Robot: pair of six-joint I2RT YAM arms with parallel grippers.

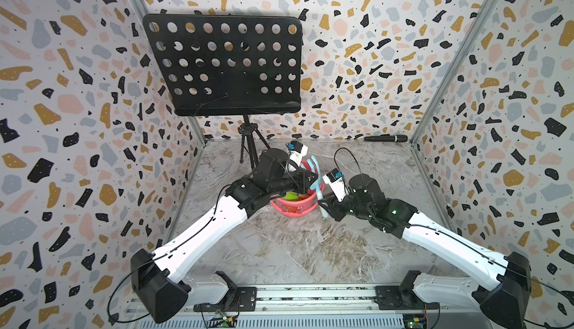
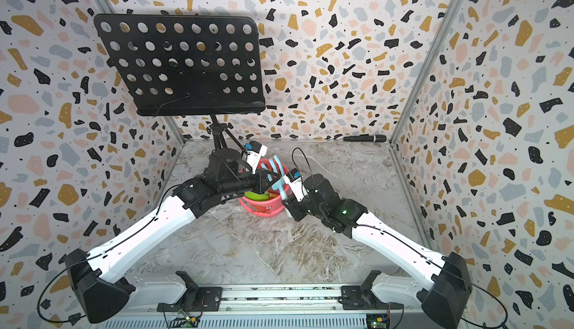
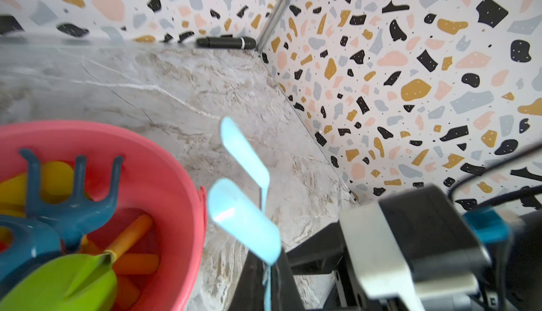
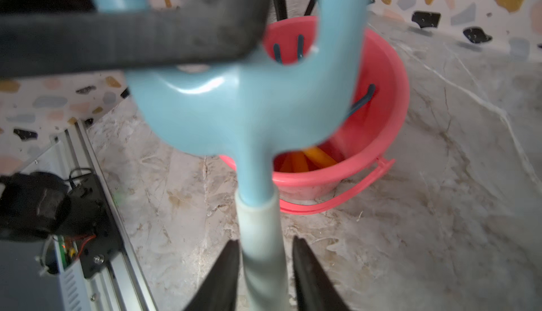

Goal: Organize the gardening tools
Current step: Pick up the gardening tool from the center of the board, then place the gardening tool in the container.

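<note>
A pale-blue rake (image 1: pixel 314 169) with a white handle stands upright just right of the red bucket (image 1: pixel 292 210), its tines up. My left gripper (image 3: pixel 268 289) is shut on the rake's head (image 3: pixel 243 215), reaching across the bucket in both top views (image 2: pixel 264 179). My right gripper (image 4: pixel 265 242) sits low around the white handle (image 4: pixel 261 236), open, with a gap showing beside the handle. Inside the bucket (image 3: pixel 176 160) lie a dark blue rake (image 3: pixel 73 206), a green spade (image 3: pixel 67 280), a yellow shovel (image 3: pixel 55 177) and orange handles.
A black perforated music stand (image 1: pixel 226 63) on a tripod (image 1: pixel 247 147) rises at the back left, close behind the left arm. A black microphone (image 1: pixel 385 138) lies along the back wall at the right. Patterned walls enclose the marble table on three sides.
</note>
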